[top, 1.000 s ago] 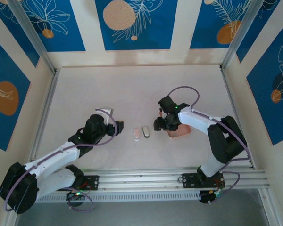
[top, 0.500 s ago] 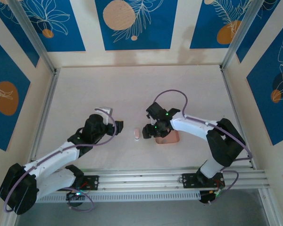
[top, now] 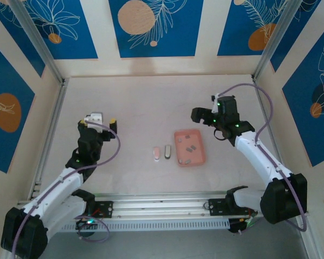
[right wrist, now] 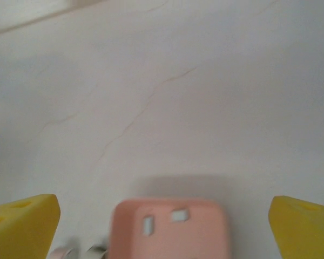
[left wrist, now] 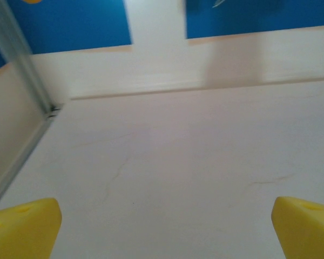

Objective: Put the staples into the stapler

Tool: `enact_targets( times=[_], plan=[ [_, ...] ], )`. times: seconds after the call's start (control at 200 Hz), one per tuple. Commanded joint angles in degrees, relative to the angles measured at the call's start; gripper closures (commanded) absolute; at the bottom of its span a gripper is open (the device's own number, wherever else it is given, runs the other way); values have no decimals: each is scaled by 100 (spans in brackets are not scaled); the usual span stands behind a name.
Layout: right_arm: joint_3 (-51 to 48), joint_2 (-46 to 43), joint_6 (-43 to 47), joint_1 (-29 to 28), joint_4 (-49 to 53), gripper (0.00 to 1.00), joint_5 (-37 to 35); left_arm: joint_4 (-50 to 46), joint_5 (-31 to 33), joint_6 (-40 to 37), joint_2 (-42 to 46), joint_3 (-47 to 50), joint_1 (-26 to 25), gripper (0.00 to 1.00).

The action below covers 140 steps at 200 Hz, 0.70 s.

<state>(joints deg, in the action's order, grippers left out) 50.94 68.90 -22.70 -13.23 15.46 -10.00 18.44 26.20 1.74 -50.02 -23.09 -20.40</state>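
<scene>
Staples [top: 193,149] apart from right tool [top: 196,115]

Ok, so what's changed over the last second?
The right gripper seems to have dragged the tray left toward the staplers, then let go and pulled back to the far right, jaws open. The left gripper withdrew to the left and opened wider. The staplers stayed put, and the staples lie in the tray.
</scene>
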Motion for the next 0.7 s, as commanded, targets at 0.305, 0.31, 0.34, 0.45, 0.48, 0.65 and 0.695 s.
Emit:
enact_targets(
  times=[0.305, 0.31, 0.34, 0.45, 0.48, 0.65, 0.695],
  plan=[
    [-1904, 696, 1303, 1317, -3726, 1, -576, 5984, -235, -1063, -3988, 1332, 571, 0],
    [-1921, 726, 1316, 1320, -3797, 1, -561, 6122, -285, -1102, -4037, 1341, 581, 0],
    [-2026, 908, 1321, 1375, -4133, 1, -480, 6168, -548, -1183, -4207, 1244, 627, 0],
    [-2258, 1445, 1306, 1610, -5025, 1, 508, 5966, -851, -681, -4308, 1152, 1100, 0],
    [-2316, 1542, 1382, 1555, -5229, 1, 544, 5760, -836, -631, -4252, 1070, 1132, 0],
    [-2681, 1843, 1701, 1397, -6108, 1, 822, 3753, -1470, -173, -3968, 283, 1625, 0],
    [-2677, 1846, 1681, 1428, -6120, 1, 881, 3853, -1526, -163, -3952, 340, 1627, 0]
  ],
)
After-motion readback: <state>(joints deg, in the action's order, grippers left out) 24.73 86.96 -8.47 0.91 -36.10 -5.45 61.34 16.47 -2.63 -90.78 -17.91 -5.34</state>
